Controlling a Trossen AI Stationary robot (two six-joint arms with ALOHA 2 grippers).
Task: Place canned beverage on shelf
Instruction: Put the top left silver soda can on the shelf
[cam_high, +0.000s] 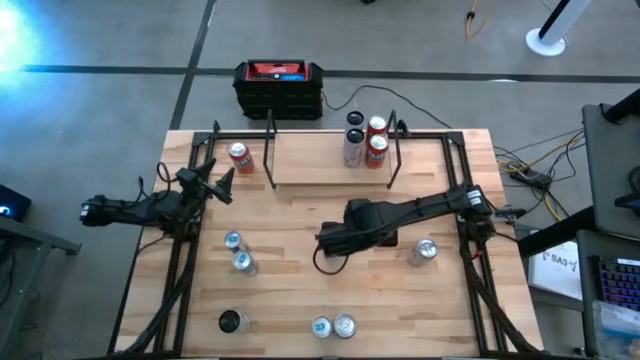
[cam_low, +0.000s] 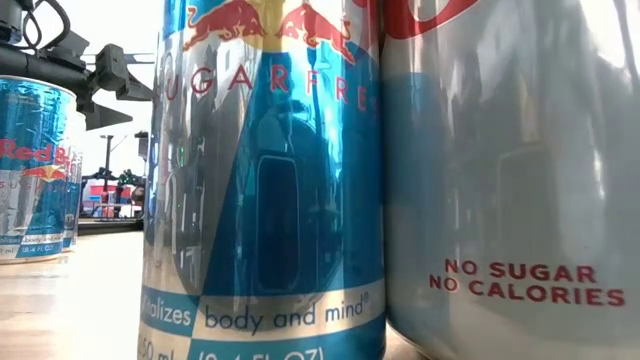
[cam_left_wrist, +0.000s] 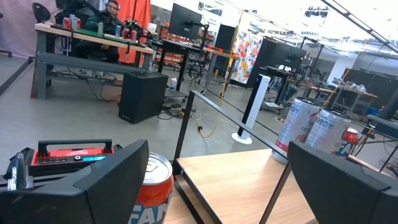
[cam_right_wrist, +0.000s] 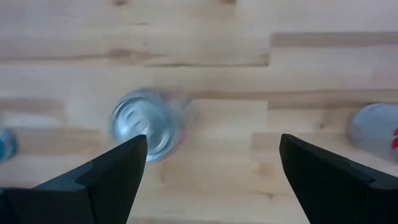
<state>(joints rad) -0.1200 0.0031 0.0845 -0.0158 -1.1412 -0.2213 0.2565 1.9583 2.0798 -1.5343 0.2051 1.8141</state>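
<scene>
Butcher-block table (cam_high: 300, 210) under the overhead camera, grey floor around it, and a black box with a red top (cam_high: 279, 86) just past the far edge. Toward the back of the table stands the shelf (cam_high: 330, 160), a light board on thin black posts. Four cans (cam_high: 364, 139) are grouped at its right end, apparently on the board, and a red can (cam_high: 240, 157) stands at its left end, just beside the left post — whether on the board or on the table beside it, I cannot tell.

Plenty is left, by my judgement. Loose cans dot the near half of the table: a pair of blue cans (cam_high: 237, 252), a dark-topped can (cam_high: 231, 322), two silver cans (cam_high: 333, 327) at the front edge, and one silver can (cam_high: 425, 251) at the right.

The right gripper (cam_right_wrist: 208, 174) hangs mid-table, fingers spread and holding nothing, looking down on a silver-topped can (cam_right_wrist: 146, 124) — this looks like the next pickup, not yet grasped. The left gripper (cam_left_wrist: 214, 186) hovers near the red can with its fingers spread and empty.
</scene>
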